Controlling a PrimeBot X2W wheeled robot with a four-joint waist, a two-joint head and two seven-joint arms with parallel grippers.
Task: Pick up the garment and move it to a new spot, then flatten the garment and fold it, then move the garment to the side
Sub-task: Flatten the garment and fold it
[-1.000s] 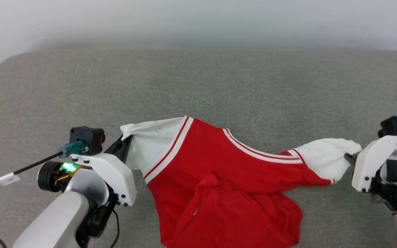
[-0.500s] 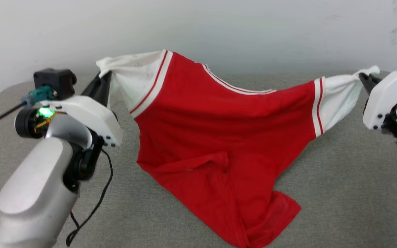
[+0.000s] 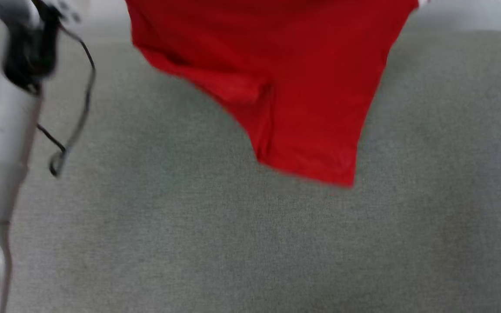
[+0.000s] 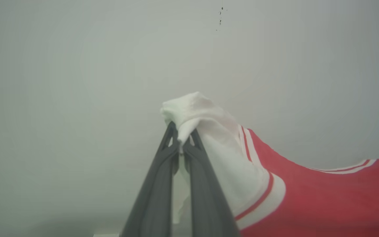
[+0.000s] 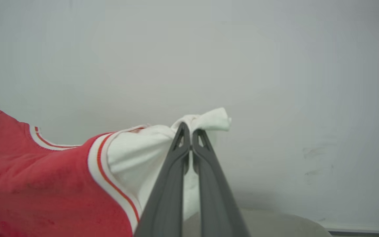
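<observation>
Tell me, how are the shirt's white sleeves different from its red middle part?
The sleeves are white; the middle is red. The sleeves' tips are bunched, one pinched in the left gripper, one in the right gripper; nothing grips the middle. The sleeves are pulled outward; the middle hangs loose over the grey cushion. Both are one shirt, joined by striped trim.

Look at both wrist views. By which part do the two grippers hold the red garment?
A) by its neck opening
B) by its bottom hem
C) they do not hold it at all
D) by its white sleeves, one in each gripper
D: the left gripper is shut on one white sleeve, the right gripper on the other, and the garment hangs between them.
</observation>
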